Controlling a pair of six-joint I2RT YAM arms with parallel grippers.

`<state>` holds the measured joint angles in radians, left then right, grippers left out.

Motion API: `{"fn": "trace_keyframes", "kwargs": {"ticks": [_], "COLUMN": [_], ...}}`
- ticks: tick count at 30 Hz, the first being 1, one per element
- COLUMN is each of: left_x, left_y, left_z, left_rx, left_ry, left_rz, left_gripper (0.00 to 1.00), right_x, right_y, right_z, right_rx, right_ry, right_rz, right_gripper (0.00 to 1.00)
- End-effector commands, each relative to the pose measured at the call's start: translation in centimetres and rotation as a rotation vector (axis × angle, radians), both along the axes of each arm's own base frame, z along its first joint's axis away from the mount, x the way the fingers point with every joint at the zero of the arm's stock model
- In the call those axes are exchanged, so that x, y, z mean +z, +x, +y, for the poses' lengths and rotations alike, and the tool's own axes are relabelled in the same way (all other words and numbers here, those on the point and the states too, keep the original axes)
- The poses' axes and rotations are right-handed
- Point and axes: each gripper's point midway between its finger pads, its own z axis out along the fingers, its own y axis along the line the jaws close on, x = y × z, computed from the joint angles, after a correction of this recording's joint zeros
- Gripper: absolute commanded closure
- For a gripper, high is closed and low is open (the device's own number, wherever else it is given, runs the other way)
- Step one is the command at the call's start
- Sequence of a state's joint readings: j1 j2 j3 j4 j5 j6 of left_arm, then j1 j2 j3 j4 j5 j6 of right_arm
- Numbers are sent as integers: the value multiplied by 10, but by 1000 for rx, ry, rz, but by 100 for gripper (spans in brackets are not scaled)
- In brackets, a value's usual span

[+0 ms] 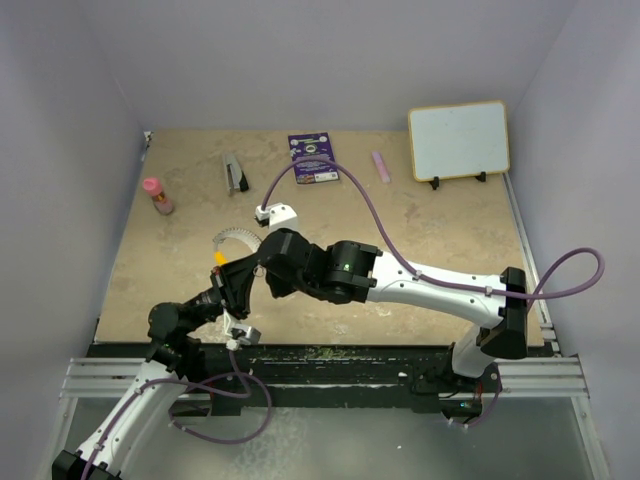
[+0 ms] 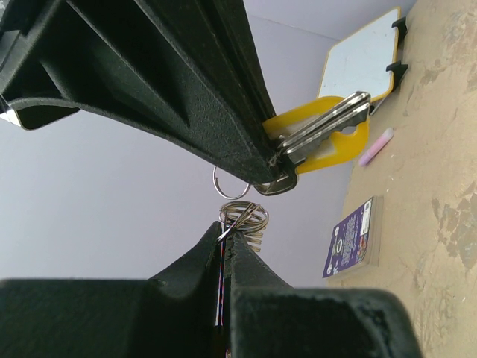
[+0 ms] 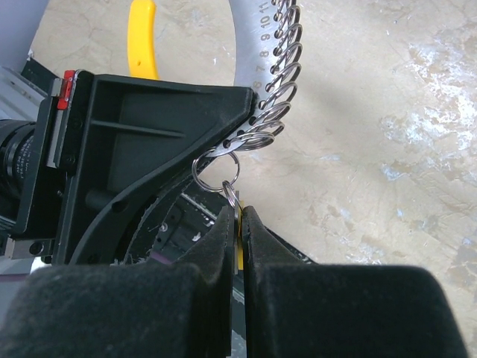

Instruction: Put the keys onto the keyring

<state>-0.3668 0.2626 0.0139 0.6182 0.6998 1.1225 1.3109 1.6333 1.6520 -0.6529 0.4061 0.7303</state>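
Two grippers tip to tip, threading unfinished

The keys (image 2: 324, 127) sit in the right gripper (image 3: 237, 214), seemingly not yet seated on the keyring (image 3: 261, 74); I cannot tell for sure. The left gripper (image 2: 226, 237) is pinched shut on the keyring's lowest coils, the right gripper on the keys, their small ring (image 3: 231, 192) linked toward it, both arms meeting above the table (image 1: 430, 215)

Pale lavender walls (image 1: 300, 60) close the back and both sides under soft, even light — a mottled beige tabletop (image 1: 440, 230) fills the space between, a slotted aluminium rail (image 1: 330, 378) along its near edge, dull grey sheet (image 1: 400, 440) below
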Motion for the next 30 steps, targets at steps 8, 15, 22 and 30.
{"fn": "trace_keyframes", "kwargs": {"ticks": [8,15,22,30], "left_x": [19,20,21,24], "left_y": [-8,-9,-9,-13], "left_z": [1,1,1,0], "left_rx": [-8,-12,-13,-32], "left_ry": [-13,-14,-17,-25], "left_rz": [-79,-83,-81,-79], "left_gripper": [97,97,97,97], "right_x": [21,16,13,10], "right_y": [1,-1,0,1], "right_z": [11,12,10,9], "right_rx": [10,14,9,2], "right_ry": [63,57,48,36], "right_rz": [-26,-12,-11,-14], "right_gripper": [100,100,100,100]}}
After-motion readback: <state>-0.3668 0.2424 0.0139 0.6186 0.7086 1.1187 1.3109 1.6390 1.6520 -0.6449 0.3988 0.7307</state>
